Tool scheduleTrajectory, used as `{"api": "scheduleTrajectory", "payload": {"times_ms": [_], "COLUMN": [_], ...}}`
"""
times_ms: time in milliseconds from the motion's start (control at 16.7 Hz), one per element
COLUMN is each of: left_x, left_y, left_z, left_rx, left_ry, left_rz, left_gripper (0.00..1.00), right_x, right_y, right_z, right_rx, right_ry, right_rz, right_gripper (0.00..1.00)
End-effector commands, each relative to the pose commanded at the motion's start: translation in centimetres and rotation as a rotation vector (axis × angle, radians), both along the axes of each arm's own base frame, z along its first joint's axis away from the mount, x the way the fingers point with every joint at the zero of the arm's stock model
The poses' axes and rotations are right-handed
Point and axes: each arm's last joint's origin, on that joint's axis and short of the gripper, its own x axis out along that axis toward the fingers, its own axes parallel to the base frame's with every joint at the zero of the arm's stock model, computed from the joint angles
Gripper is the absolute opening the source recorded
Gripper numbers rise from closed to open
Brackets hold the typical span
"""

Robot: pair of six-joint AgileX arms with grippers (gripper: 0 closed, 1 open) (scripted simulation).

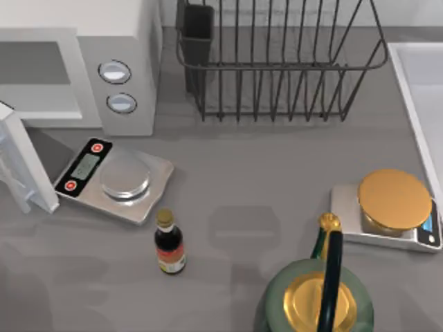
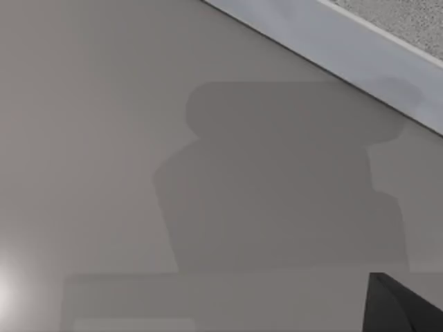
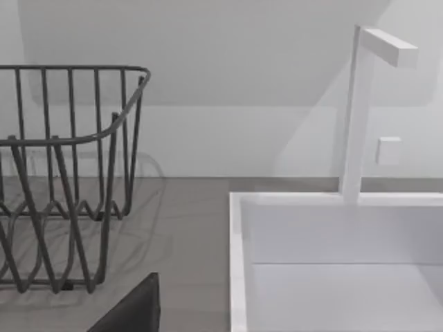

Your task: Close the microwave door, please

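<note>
The microwave point(image 1: 76, 62) sits at the back left corner of the counter point(image 1: 277, 187), its cavity open to view and its two round dials facing front. The microwave door point(image 1: 21, 162) stands swung out from the left side of the appliance, jutting toward the front of the counter along the left edge, so the closing has not been done; by the look of it the whole swing is still to make.

Neither arm's end effector is clearly in sight. A dark corner shows at the edge of the left wrist view, over a plain pale surface with a shadow on it, and a similar dark corner shows in the right wrist view; from these I cannot tell whether either end effector is open or closed, nor that either is touching the door.

Just beside the door's free end lies a silver kitchen scale point(image 1: 114, 178), and a small dark bottle point(image 1: 169, 245) stands near it toward the front. A black wire dish rack point(image 1: 277, 62) is at the back, a white sink point(image 1: 422, 90) at the right edge with its tap point(image 3: 360, 111). Near the front right are a second scale point(image 1: 391, 211) with a gold plate and a green kettle point(image 1: 318, 301).

The bottle's label and the scale's display are too small to read; no brand is legible.
</note>
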Motion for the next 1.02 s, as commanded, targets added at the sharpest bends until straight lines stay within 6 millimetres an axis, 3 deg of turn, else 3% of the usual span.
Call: {"api": "scheduleTrajectory", "payload": {"times_ms": [240,420,780,1020], "left_x": [-0.1,-0.6,-0.6,1.8], "left_y": [-4.6,-6.4,-6.5,-6.4], "left_z": [0.0,0.0,0.0,0.6], "left_rx": [0.001,-0.001,-0.003,-0.003], "left_ry": [-0.003,-0.017,-0.02,-0.03], "left_rz": [-0.024,-0.006,-0.001,0.002], "left_gripper": [0.0,0.0,0.0,0.0], "right_x": [0.0,0.0,0.0,0.0], "right_y": [0.0,0.0,0.0,0.0], "right_z": [0.0,0.0,0.0,0.0], "right_rx": [0.0,0.0,0.0,0.0], "right_ry": [0.0,0.0,0.0,0.0], "right_rz": [0.0,0.0,0.0,0.0], "right_gripper": [1.0,1.0,1.0,1.0]}}
